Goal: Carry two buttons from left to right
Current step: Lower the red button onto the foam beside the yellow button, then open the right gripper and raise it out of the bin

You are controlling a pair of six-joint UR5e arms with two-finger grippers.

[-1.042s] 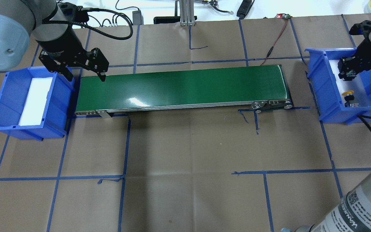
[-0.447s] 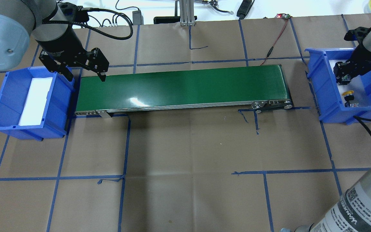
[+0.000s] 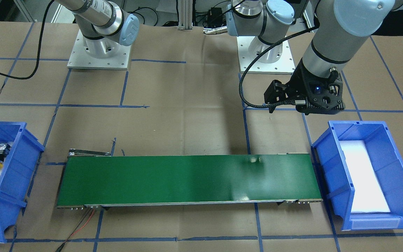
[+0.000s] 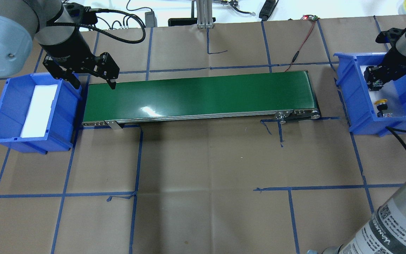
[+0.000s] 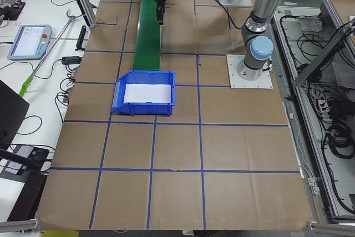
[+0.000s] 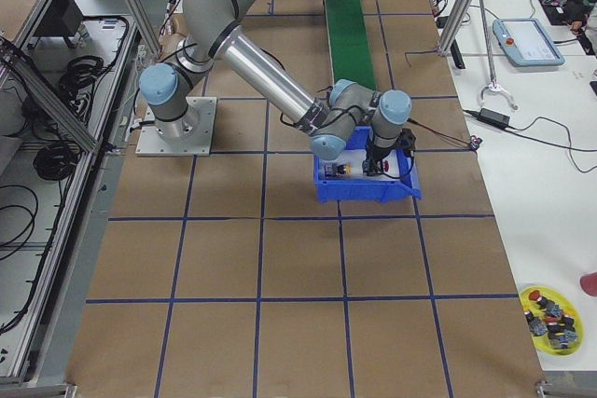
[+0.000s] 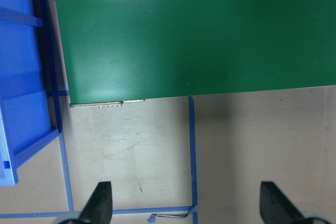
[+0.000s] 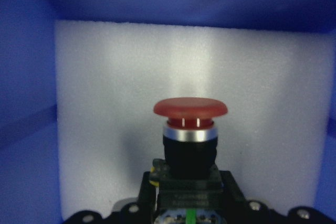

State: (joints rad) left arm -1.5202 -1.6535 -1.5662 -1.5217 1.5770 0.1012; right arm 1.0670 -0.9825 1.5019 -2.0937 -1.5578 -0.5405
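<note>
We see the right pincer (image 4: 373, 81) pinching the body of the red-capped button (image 8: 190, 109), holding it inside the blue bin (image 4: 351, 95) at the right edge of the overhead view, in front of its white foam liner (image 8: 105, 103). The yellow-capped button (image 4: 380, 103) lies in the same bin, nearer the bottom of that frame. The left pincer (image 4: 95, 84) hangs spread above the left end of the green conveyor belt (image 4: 199, 95), beside the other blue bin (image 4: 67, 113).

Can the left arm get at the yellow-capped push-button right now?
Probably not: the left gripper hangs open at the opposite end of the green conveyor belt, and the yellow-capped push-button lies in the far blue plastic bin.
</note>
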